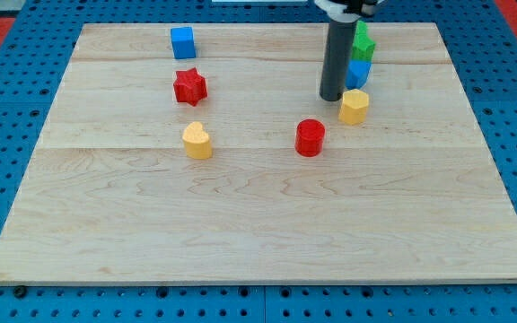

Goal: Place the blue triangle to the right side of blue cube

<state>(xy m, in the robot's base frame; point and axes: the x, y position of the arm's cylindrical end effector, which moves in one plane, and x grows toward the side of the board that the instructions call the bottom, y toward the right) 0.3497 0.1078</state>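
Observation:
The blue cube (183,41) sits near the view's top, left of centre. The blue triangle (358,73) is at the view's upper right, partly hidden behind my rod. It lies between a green block (363,43) above it and a yellow block (354,106) below it. My tip (331,97) rests on the board just left of the blue triangle and the yellow block, close to both; I cannot tell if it touches them.
A red star (189,86) lies below the blue cube. A yellow heart-shaped block (197,141) lies below the star. A red cylinder (310,137) stands below my tip. The wooden board (258,233) rests on a blue pegboard surface.

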